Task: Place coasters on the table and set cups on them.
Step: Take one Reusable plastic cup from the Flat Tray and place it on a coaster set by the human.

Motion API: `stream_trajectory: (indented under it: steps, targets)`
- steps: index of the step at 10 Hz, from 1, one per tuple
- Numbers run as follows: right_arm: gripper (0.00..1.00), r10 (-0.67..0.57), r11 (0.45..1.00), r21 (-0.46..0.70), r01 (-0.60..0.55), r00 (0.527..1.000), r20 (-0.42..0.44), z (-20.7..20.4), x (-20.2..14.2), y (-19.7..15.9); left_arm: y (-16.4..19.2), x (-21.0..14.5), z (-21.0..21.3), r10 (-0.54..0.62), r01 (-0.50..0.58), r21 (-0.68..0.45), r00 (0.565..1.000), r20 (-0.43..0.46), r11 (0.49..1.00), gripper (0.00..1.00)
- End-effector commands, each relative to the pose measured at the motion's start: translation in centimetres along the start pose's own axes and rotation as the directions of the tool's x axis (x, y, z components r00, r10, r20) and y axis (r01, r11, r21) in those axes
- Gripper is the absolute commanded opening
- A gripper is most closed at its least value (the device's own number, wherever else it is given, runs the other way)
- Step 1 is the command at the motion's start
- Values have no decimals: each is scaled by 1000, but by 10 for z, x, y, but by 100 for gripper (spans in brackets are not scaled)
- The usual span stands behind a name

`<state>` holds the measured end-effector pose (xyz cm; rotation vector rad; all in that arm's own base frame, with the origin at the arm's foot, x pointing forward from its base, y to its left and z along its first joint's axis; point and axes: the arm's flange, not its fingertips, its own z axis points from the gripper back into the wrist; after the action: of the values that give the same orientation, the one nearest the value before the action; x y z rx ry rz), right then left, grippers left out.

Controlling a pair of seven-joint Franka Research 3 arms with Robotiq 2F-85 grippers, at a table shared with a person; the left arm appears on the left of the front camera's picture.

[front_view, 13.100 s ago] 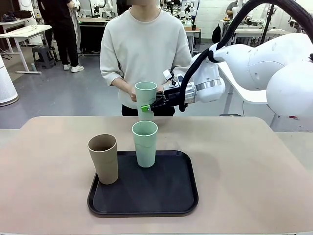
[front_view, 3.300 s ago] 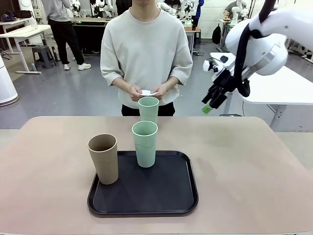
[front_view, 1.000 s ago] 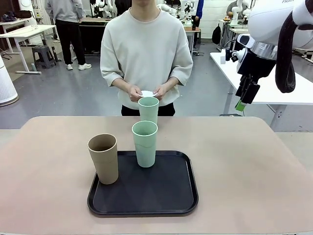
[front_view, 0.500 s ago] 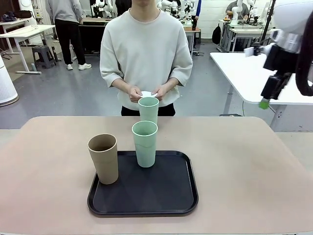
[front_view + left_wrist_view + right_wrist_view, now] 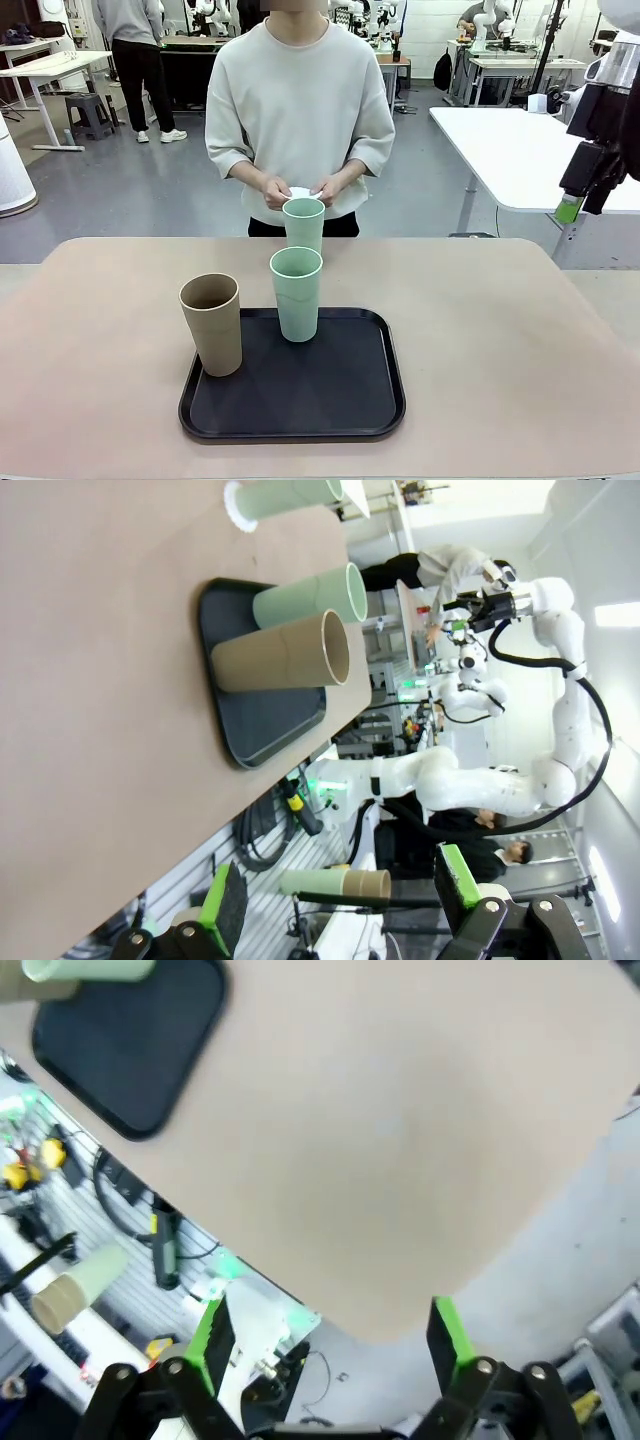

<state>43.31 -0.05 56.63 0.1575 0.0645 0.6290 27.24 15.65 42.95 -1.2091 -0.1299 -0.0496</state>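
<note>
far mint cup (image 5: 303, 222) sits on a coaster (image 5: 233, 500) at the table's (image 5: 500, 330) far edge; near mint cup (image 5: 296, 293) stands on the tray (image 5: 350, 400), tan cup (image 5: 212, 323) at its left edge. left gripper (image 5: 338, 865) and right gripper (image 5: 330, 1320) have fingers apart, empty — a high grab could topple a cup or drag the coaster.

Our front camera sits on the robot's side, close to the table (image 5: 500, 330), and looks across it at the person (image 5: 300, 110) standing at the far edge. Our left wrist camera is rolled sideways, well above the table top, looking across it. Our right wrist camera is high up, looking down. We see the table and the black tray (image 5: 330, 395) in all three.
</note>
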Motion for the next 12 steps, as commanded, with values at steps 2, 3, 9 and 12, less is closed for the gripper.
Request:
stream_trajectory:
  steps: [2,3,9,12]
  targets:
    - [100,-77,880,474,-4,985,152,-13,-29,-44,-1,0,2,0,0,-10,1000,12,1000,100]
    - [100,-185,794,604,64,973,140,-23,-62,-76,-1,0,2,0,0,-10,1000,12,1000,100]
    - [100,-561,441,893,89,804,197,-101,-170,-212,-1,0,2,0,0,-10,1000,12,1000,100]
    - [100,-632,386,920,69,746,210,-120,-195,-216,-1,0,2,0,0,-10,1000,12,1000,100]
